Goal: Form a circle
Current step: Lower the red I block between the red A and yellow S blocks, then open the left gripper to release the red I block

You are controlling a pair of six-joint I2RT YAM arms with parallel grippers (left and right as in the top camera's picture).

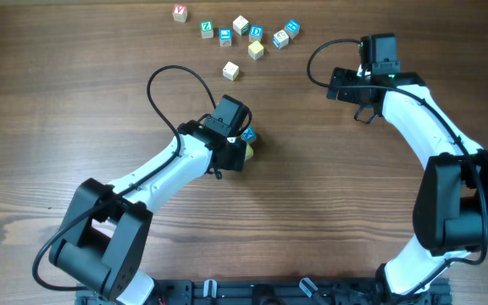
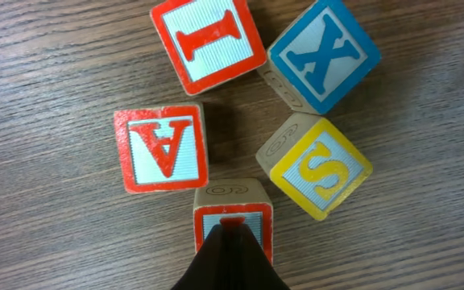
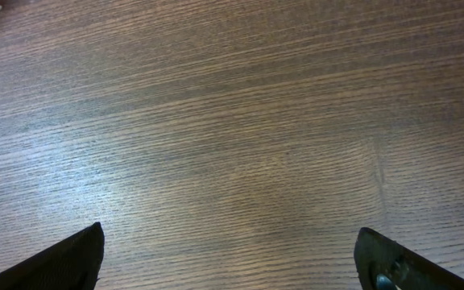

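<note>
Left gripper clenched at six o'clock of the circle

Pinched to one dark point with nothing between its fingers, its tip sits over the red-lettered cube at the ring's six o'clock. On the wooden table, the left arm reaches from seven o'clock to the middle and covers most of the circle. The right arm curls up to two o'clock, with the right gripper spread wide over bare wood. Loose cubes lie scattered at twelve. Round the ring sit red I at eleven, blue X at one, yellow S at four and red A at nine.
</note>
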